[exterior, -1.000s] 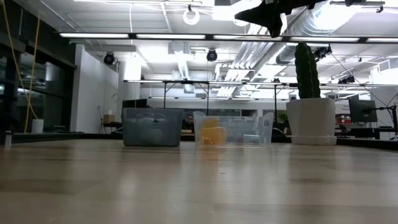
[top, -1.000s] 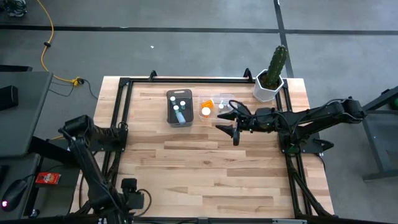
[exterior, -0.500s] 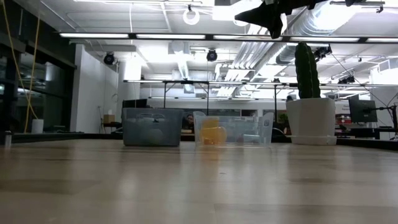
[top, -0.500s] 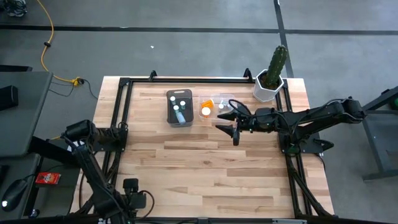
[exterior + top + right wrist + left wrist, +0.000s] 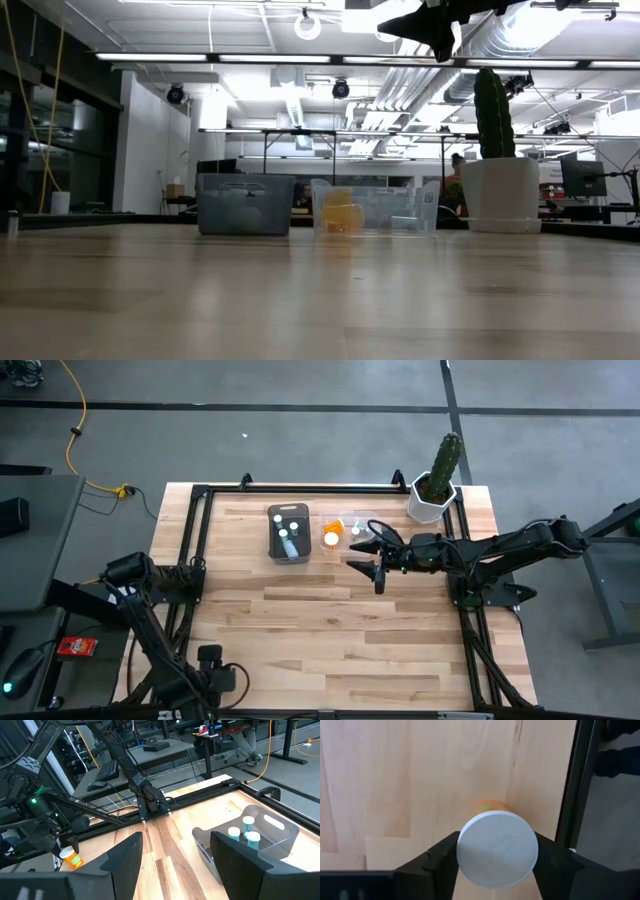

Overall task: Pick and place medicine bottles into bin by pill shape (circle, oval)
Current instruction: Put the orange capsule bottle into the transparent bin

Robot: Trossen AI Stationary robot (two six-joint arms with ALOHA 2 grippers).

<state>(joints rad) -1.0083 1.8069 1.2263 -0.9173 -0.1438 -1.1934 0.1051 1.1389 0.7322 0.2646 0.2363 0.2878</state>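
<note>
My left pincer (image 5: 496, 865) is clenched on an orange medicine bottle (image 5: 497, 848), near the surface's (image 5: 340, 620) left front corner, well apart from both bins. The grey bin (image 5: 288, 533) holds three bottles and the clear bin (image 5: 345, 532) a couple (exact count unclear). My right pincer (image 5: 368, 555) hangs released beside them. Sorting looks nearly done.

- The high view looks straight down on the whole desk (image 5: 330, 620) from well above.
- The low view sits at desk-top height, looking level across to the grey bin (image 5: 245, 204), the clear bin (image 5: 375, 208) and the room beyond.
- The left wrist view looks closely down at the desk edge.
- The right wrist view looks across the desk, sharing the grey bin with the high and low views.
</note>
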